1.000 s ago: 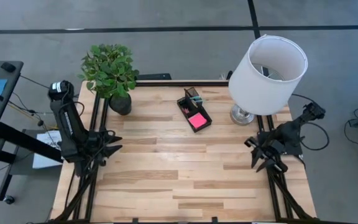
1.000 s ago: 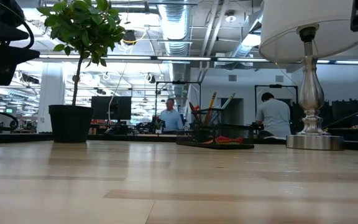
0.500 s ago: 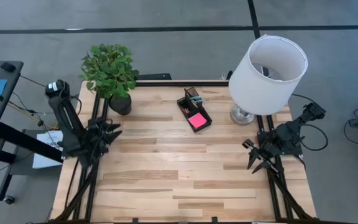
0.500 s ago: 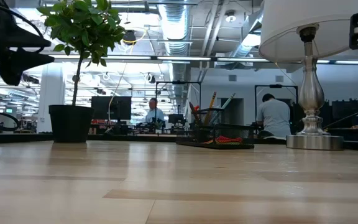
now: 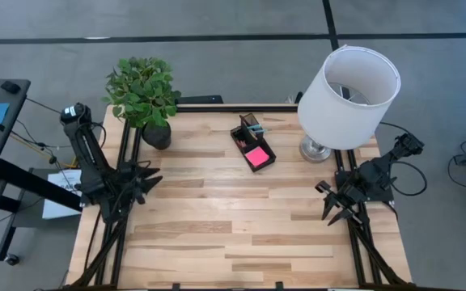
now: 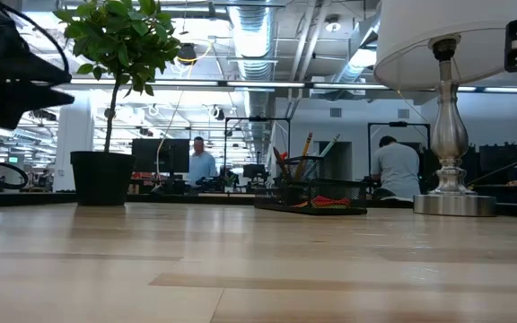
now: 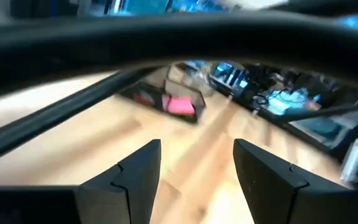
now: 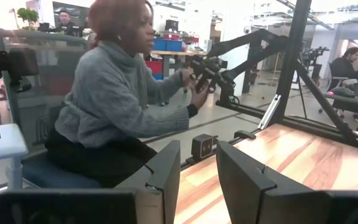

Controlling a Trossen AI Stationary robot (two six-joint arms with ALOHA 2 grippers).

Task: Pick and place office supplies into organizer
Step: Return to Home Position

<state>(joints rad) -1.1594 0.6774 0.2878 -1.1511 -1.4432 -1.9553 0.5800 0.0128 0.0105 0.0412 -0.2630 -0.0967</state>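
Your left claw [image 5: 142,181]: released, left tabletop [image 5: 217,212] edge | right claw [image 5: 330,204]: released, right edge | organizer [image 5: 239,141]: pink pad [image 5: 256,157] inside

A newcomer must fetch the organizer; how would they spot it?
At the far side of the wooden table, look between the potted plant and the white lamp. The organizer is the low black box there, alone holding a pink pad.
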